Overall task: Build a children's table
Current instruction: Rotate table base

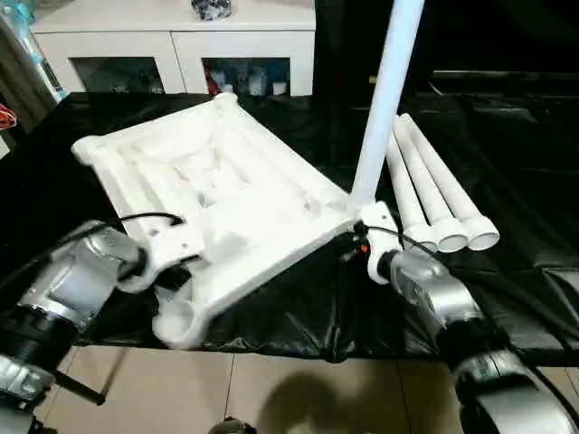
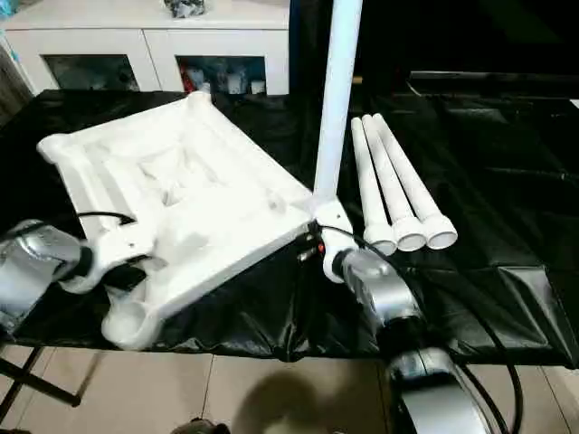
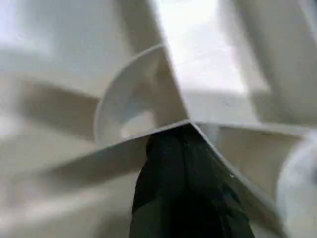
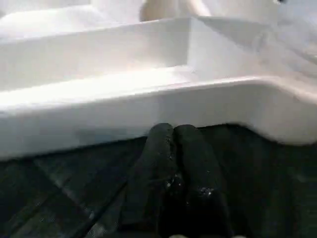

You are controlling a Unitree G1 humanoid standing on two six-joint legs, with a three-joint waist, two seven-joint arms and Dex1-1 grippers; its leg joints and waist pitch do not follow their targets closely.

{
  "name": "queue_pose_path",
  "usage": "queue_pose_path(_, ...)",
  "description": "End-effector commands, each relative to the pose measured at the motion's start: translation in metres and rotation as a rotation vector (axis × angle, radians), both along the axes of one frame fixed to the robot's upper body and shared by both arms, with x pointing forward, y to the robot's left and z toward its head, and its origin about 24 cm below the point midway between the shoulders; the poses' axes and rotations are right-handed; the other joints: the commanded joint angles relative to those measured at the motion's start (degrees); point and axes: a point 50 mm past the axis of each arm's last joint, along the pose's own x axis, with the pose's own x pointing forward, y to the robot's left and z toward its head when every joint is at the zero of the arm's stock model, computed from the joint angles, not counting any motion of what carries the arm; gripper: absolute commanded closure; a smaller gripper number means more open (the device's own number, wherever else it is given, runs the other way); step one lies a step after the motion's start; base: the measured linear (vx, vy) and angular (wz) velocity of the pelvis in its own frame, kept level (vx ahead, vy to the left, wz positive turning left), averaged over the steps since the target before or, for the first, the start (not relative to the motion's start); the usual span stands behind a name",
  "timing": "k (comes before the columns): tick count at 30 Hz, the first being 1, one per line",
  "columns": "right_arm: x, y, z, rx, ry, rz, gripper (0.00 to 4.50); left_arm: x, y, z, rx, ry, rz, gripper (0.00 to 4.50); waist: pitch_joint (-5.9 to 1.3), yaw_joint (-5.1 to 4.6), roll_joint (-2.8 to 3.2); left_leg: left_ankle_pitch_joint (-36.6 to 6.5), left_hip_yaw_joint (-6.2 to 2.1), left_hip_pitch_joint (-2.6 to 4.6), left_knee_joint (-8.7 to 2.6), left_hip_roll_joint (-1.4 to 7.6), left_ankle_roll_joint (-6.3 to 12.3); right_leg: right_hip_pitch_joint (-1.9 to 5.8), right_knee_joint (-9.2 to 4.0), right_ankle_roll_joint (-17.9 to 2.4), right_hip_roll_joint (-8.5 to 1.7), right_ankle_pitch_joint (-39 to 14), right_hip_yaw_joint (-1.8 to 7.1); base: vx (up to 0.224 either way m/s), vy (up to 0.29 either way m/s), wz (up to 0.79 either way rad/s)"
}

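Right wrist view: right gripper [image 4: 173, 136] jaws together under tabletop [image 1: 226, 194] rim; left gripper [image 3: 183, 148] jaws: can't tell.

One white ribbed plastic tabletop [image 1: 226, 194], four long white tapered tube legs: one upright [image 1: 387, 99], three lying [image 1: 434, 194].
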Motion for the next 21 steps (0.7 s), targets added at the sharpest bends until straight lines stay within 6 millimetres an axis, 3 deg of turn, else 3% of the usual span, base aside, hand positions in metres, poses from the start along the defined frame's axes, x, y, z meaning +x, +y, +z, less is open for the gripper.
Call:
queue_pose_path(1,0.006,0.019,0.012,0.03,-0.051,0.049,4.45,-0.006,-0.024,0.001,-0.091,0.047,-0.108,4.5,-4.08,0.29,0.64,-13.63,-1.71,1.3,-3.31,2.43,-1.1,2.64,-3.79,-13.27,-5.05,-6.86,2.9,0.0,0.0,0.0)
queue_pose_path(6,0.009,0.024,0.014,0.031,-0.061,0.067,4.45,0.003,-0.063,0.0,-0.172,0.005,-0.159,4.5,-4.11,0.03,0.74,-12.73,-1.58,1.14,-3.06,2.22,-0.19,2.76,-4.03,-12.54,-4.96,-6.72,2.89,0.0,0.0,0.0)
queue_pose_path(8,0.009,0.023,0.014,0.03,-0.063,0.066,4.45,0.009,-0.068,-0.001,-0.178,-0.031,-0.143,4.5,-4.16,-0.01,0.75,-12.29,-1.59,1.1,-3.02,2.17,0.05,2.83,-4.04,-12.26,-4.8,-6.21,2.79,0.0,0.0,0.0)
queue_pose_path(9,0.009,0.023,0.013,0.029,-0.064,0.065,4.45,0.011,-0.07,-0.001,-0.179,-0.046,-0.135,4.5,-4.23,0.0,0.66,-12.39,-1.65,1.12,-2.97,2.18,-0.05,2.96,-3.96,-12.25,-4.89,-6.05,2.79,0.0,0.0,0.0)
queue_pose_path(11,0.01,0.021,0.013,0.021,-0.074,0.061,4.45,0.027,-0.075,-0.002,-0.17,-0.15,-0.054,4.5,-4.24,-0.19,1.16,-12.95,-1.6,1.15,-2.87,2.04,0.07,2.79,-4.1,-12.13,-4.68,-6.08,2.71,0.0,0.0,0.0)
queue_pose_path(13,0.01,0.019,0.014,0.011,-0.084,0.058,4.45,0.037,-0.076,-0.001,-0.158,-0.214,0.0,4.5,-4.35,-0.06,0.91,-12.92,-1.72,1.03,-2.8,1.97,0.08,3.13,-4.05,-11.8,-4.69,-5.73,2.65,0.0,0.0,0.0)
queue_pose_path(14,0.01,0.017,0.015,0.005,-0.093,0.054,4.45,0.043,-0.076,-0.001,-0.146,-0.25,0.029,4.5,-4.34,0.05,1.28,-13.04,-1.8,1.02,-2.72,2.04,0.2,3.03,-4.06,-11.74,-4.73,-5.87,2.65,0.0,0.0,0.0)
queue_pose_path(15,0.011,0.012,0.018,0.003,-0.113,0.038,4.45,0.049,-0.075,0.001,-0.132,-0.284,0.054,4.5,-4.32,0.01,1.16,-13.18,-1.79,1.01,-2.74,2.06,0.2,3.02,-4.14,-11.56,-4.7,-6.08,2.66,0.0,0.0,0.0)
queue_pose_path(17,0.011,0.008,0.02,0.002,-0.126,0.027,4.45,0.052,-0.074,0.003,-0.124,-0.303,0.068,4.5,-4.32,0.08,0.92,-13.09,-1.98,0.87,-2.82,2.11,0.29,3.21,-4.02,-11.25,-4.83,-6.45,2.59,0.0,0.0,0.0)
queue_pose_path(18,0.012,0.004,0.024,0.01,-0.143,0.009,4.45,0.054,-0.074,0.004,-0.121,-0.321,0.077,4.5,-4.19,-0.02,1.31,-13.91,-1.91,1.05,-2.79,2.1,0.26,2.96,-4.38,-10.91,-4.76,-7.88,2.6,0.0,0.0,0.0)
queue_pose_path(21,0.012,-0.01,0.036,0.014,-0.187,-0.074,4.45,0.057,-0.074,0.006,-0.145,-0.355,0.107,4.5,-4.22,0.11,1.41,-13.57,-1.91,1.02,-2.68,2.08,0.41,3.01,-4.34,-10.79,-4.81,-7.94,2.68,0.0,0.0,0.0)
